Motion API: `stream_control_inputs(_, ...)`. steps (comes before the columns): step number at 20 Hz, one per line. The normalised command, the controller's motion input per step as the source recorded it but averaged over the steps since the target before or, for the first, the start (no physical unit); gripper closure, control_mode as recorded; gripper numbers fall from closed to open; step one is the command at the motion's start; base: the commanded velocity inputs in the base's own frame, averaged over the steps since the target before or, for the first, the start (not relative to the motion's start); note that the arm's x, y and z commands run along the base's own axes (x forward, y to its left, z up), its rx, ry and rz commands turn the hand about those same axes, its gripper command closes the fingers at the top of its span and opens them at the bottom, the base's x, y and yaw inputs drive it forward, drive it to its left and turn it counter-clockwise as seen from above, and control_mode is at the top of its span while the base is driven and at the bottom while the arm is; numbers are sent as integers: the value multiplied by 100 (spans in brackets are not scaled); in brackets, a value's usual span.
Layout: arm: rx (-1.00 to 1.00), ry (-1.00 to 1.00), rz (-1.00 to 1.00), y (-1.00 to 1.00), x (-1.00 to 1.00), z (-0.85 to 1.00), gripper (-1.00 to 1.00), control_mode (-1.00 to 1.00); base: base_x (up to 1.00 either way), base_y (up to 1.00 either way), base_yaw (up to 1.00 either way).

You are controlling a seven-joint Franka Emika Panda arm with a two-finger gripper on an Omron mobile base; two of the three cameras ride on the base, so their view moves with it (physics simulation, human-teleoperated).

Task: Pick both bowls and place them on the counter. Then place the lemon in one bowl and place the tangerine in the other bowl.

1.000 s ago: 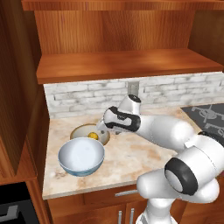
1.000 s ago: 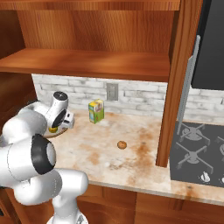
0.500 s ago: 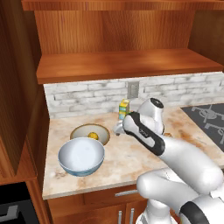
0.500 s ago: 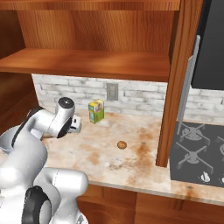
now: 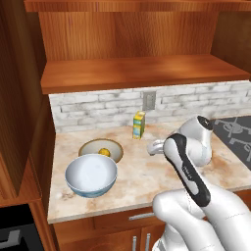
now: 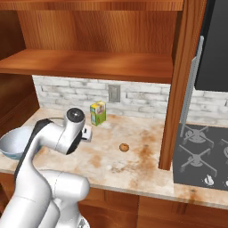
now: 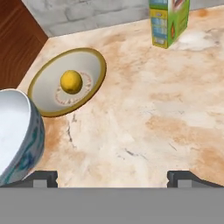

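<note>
Fingers (image 7: 113,177) are spread wide with nothing between them, hovering over bare surface (image 7: 144,122) just right of the two bowls. So both bowls are already down on the stone: the shallow tan-rimmed bowl (image 5: 93,147) sits toward the back left with the lemon (image 5: 104,152) resting in its middle, and the deeper white bowl (image 5: 91,175) with the blue outside sits just in front of it at the near left, nothing in it as far as I can see. What's left, I'd say, is the tangerine (image 6: 124,147), which is lying by itself on the surface well off to the right, past the yellow-green carton (image 6: 98,113) and not far from the wooden post (image 6: 176,84) beside the stove. From the hand camera the fingers are looking the wrong way for it, toward the bowls, so the arm probably needs to swing right and come down from straight above. It's a small, flattish fruit, so I'd drop the fingers low enough to catch it around its widest part instead of pinching the top, otherwise it could squirt out and roll. Keep clear of the carton on the way over, then carry it back left and let it go low inside the white bowl so it doesn't bounce out.
</note>
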Motion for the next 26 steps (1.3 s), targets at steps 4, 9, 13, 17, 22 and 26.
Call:
stream_control_inputs(4,-2,0,0,-55,-24,31,-100,-100,0,0,0)
stream_control_inputs(9,-7,1,-1,-54,-11,32,-100,-100,0,0,0)
stream_control_inputs(13,-10,12,-8,-44,8,51,-100,-100,0,0,0)
stream_control_inputs(17,-8,27,-10,-47,5,36,-100,-100,0,0,0)
stream_control_inputs(22,-9,31,-7,-49,8,15,-100,-100,0,0,0)
stream_control_inputs(26,-17,8,-5,-44,6,-16,-100,-100,0,0,0)
